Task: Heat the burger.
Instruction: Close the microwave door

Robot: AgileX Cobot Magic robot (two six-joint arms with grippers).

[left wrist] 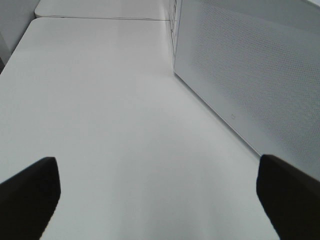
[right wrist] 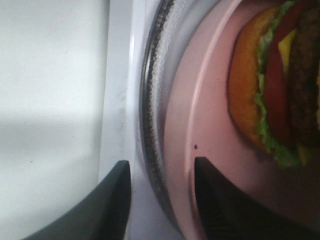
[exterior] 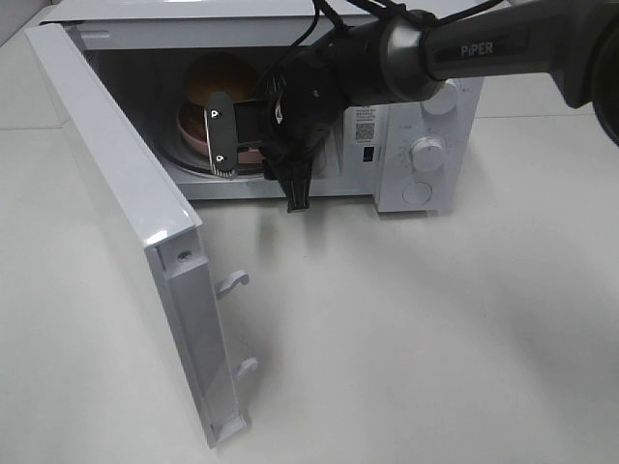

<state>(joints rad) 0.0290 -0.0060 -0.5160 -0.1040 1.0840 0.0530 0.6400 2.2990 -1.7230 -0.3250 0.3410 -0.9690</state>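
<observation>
The burger sits on the pink plate inside the microwave; right gripper jaws stand parted about the plate rim, left gripper wide and empty; closing the door and heating remain.

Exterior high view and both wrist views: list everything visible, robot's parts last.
table: one, white, all around
microwave: one, white, on the table
door: one, white, swung open at the left
knobs: three, white, microwave's front panel
turntable: one, clear glass, inside the microwave
plate: one, pink, on the turntable
burger: one, golden-brown bun, on the plate
right arm: one, grey and black, reaching into the microwave
right gripper: one, black, open, at the plate's rim
left gripper: one, black, open, over table
</observation>
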